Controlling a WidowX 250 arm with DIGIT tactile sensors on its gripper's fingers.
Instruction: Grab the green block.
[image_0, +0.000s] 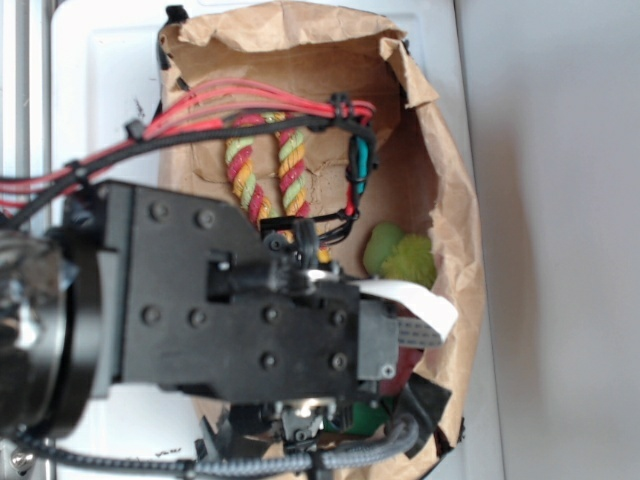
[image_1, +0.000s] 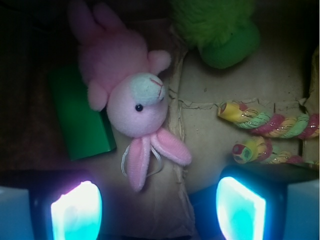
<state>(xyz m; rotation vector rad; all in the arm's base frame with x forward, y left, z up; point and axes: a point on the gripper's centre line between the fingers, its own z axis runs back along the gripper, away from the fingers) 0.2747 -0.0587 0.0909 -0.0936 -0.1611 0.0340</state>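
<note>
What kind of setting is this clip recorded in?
Likely a lab bin-picking setup: a brown paper bag holding toys, including a pink plush rabbit, a braided rope and the green block.

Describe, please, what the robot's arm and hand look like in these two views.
The arm is a boxy matte-black housing studded with round screws. Bundled red and black cables, cinched with black ties, run along it, and a flat white ribbon cable leaves its side. In the wrist view, the hand shows two dark-framed fingers whose pads glow cyan-white.
</note>
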